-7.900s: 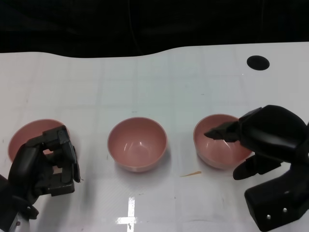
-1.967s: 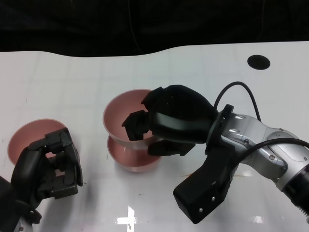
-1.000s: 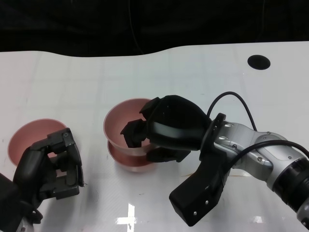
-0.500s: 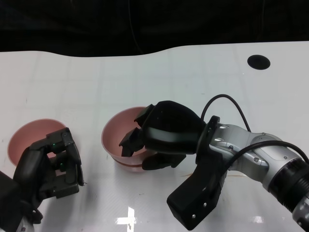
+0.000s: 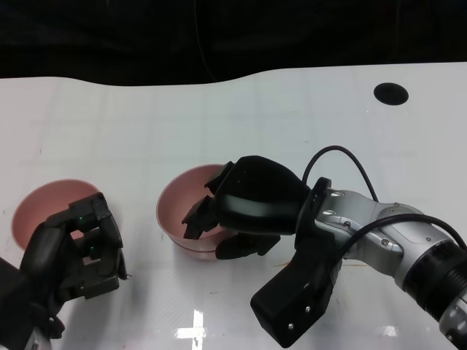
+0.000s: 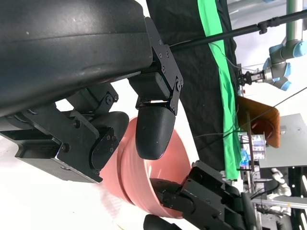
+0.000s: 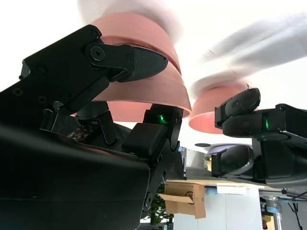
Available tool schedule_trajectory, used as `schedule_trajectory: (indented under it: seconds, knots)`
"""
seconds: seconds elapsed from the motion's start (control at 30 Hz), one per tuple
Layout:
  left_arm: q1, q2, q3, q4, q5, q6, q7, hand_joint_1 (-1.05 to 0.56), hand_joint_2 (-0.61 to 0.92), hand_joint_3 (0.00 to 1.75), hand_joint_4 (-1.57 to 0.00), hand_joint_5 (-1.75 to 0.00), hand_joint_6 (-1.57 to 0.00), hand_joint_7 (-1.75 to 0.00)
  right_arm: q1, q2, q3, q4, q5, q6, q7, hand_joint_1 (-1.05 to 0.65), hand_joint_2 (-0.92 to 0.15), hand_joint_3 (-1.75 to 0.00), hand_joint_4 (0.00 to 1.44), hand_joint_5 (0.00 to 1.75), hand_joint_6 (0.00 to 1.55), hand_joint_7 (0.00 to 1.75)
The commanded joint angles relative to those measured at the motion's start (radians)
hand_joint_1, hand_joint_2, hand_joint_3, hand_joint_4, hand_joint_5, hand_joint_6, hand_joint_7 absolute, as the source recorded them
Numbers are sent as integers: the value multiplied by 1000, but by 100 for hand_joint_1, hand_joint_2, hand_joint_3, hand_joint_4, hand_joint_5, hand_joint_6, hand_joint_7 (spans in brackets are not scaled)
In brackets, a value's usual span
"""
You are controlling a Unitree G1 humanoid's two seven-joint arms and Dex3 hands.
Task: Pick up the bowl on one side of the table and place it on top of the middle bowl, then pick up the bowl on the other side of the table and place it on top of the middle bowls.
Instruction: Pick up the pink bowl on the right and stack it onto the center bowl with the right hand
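Near the table's middle, my right hand (image 5: pixel 255 204) grips a pink bowl (image 5: pixel 179 208), fingers inside the rim and thumb on the outer wall. That bowl sits nested in the middle bowl (image 5: pixel 191 248), of which only a low sliver shows. The right wrist view shows both as stacked pink bands, held bowl (image 7: pixel 148 93) and middle bowl (image 7: pixel 139 28). A third pink bowl (image 5: pixel 40 208) stands at the left. My left hand (image 5: pixel 73 251) hovers just in front of it, fingers bent and apart, holding nothing.
A round black hole (image 5: pixel 390 92) marks the white table (image 5: pixel 306 117) at the far right. A black cable (image 5: pixel 336 154) loops off my right forearm. Dark backdrop lies past the table's far edge. White tabletop shows between the left bowl and the stack.
My right hand has carried its bowl over from the right, so it now sits in the middle bowl and hides most of it. The left hand and left bowl have barely moved.
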Motion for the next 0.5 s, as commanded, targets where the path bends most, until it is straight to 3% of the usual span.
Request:
schedule_trajectory:
  seconds: [0.03,0.2,0.47,0.5]
  knots:
    - [9,13,7,1,-13,-14,-11,14,67,124,-102,-175,-82,-175,-23,-1,4,10,7,-4,-9,-29,-71,-70,96,175,87,35]
    - [8,11,9,1,-21,-8,-15,17,58,146,-107,-175,-86,-175,-27,1,4,17,8,-3,-6,-29,-69,-69,97,175,93,40]
    - [3,13,10,9,-34,-13,-30,19,57,151,-109,-175,-87,-175,-41,2,13,45,-14,-6,-59,-28,-68,-67,98,175,95,43]
    - [1,13,11,14,-38,-14,-35,19,58,152,-110,-175,-86,-175,-44,1,16,48,-20,-4,-66,-27,-66,-70,97,175,91,56]
